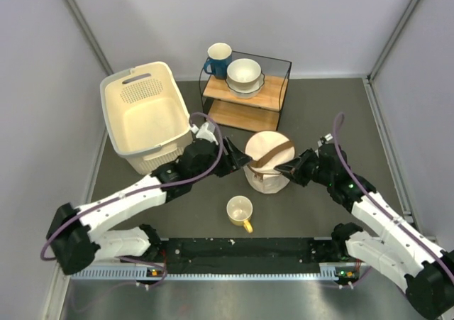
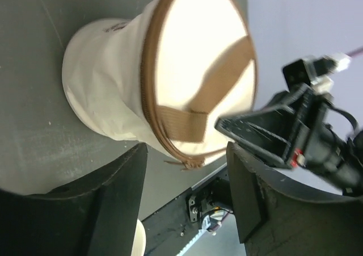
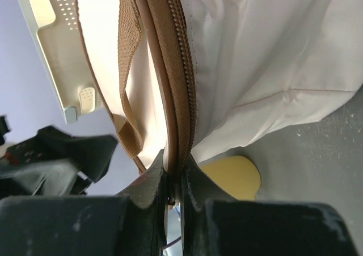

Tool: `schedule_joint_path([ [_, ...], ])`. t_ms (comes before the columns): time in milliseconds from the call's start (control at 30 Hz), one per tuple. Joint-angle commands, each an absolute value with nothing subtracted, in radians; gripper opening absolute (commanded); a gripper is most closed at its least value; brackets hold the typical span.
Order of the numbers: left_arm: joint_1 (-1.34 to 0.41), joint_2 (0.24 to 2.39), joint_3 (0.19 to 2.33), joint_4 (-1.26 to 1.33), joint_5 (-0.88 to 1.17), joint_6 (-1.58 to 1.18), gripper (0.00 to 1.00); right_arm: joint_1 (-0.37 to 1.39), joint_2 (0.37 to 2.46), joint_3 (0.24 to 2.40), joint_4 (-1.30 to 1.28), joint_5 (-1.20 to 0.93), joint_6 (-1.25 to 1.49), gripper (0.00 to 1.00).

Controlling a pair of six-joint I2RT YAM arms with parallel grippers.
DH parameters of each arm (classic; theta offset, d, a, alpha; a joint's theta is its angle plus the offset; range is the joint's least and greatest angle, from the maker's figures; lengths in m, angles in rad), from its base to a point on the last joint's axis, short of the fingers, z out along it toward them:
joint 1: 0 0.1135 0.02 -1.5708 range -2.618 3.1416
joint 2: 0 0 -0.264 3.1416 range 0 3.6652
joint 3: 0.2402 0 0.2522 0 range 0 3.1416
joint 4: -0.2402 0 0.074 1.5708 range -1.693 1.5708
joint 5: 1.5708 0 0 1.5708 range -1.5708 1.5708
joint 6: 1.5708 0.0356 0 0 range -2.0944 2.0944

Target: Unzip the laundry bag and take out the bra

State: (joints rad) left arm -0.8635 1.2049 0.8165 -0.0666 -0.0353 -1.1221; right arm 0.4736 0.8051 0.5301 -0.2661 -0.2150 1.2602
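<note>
The cream laundry bag (image 1: 268, 165) stands upright mid-table, its lid zipped shut with a brown strap (image 1: 273, 155) across it. My right gripper (image 1: 284, 169) is at the bag's right rim, shut on the brown zip trim (image 3: 177, 154) at the lid's edge; the pull itself is in view near my left gripper. My left gripper (image 1: 240, 158) is open at the bag's left side, jaws wide apart, holding nothing. The left wrist view shows the bag (image 2: 113, 85), its zip (image 2: 148, 91) and a small brown zip tab (image 2: 190, 164) between the open fingers. The bra is hidden.
A cream perforated plastic basket (image 1: 145, 118) stands at the left. A wire-and-wood shelf (image 1: 245, 93) behind the bag carries a blue mug (image 1: 217, 59) and a white bowl (image 1: 245, 75). A yellow mug (image 1: 240, 212) stands just in front of the bag.
</note>
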Motion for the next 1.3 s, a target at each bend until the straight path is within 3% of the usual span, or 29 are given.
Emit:
schedule_joint_path([
  [0, -0.859, 1.019, 0.769, -0.115, -0.065, -0.899, 0.64, 0.454, 0.842, 0.638, -0.273, -0.241, 1.197, 0.0],
  [167, -0.859, 1.014, 0.649, 0.112, 0.233, -0.691, 0.56, 0.44, 0.89, 0.672, -0.273, -0.294, 1.2, 0.0],
  [367, -0.862, 1.218, 0.747, 0.115, 0.466, -0.563, 0.5, 0.44, 0.882, 0.667, -0.268, -0.301, 1.212, 0.0],
  [467, -0.867, 1.239, 0.752, 0.162, 0.459, -0.572, 0.45, 0.439, 0.859, 0.663, -0.265, -0.298, 1.219, 0.0],
  [1033, -0.865, 1.229, 0.764, 0.166, 0.322, -0.523, 0.39, 0.43, 0.874, 0.666, -0.204, -0.347, 1.224, 0.0],
  [1267, -0.864, 1.195, 0.745, 0.134, 0.191, -0.529, 0.48, 0.428, 0.877, 0.655, -0.187, -0.353, 1.227, 0.0],
])
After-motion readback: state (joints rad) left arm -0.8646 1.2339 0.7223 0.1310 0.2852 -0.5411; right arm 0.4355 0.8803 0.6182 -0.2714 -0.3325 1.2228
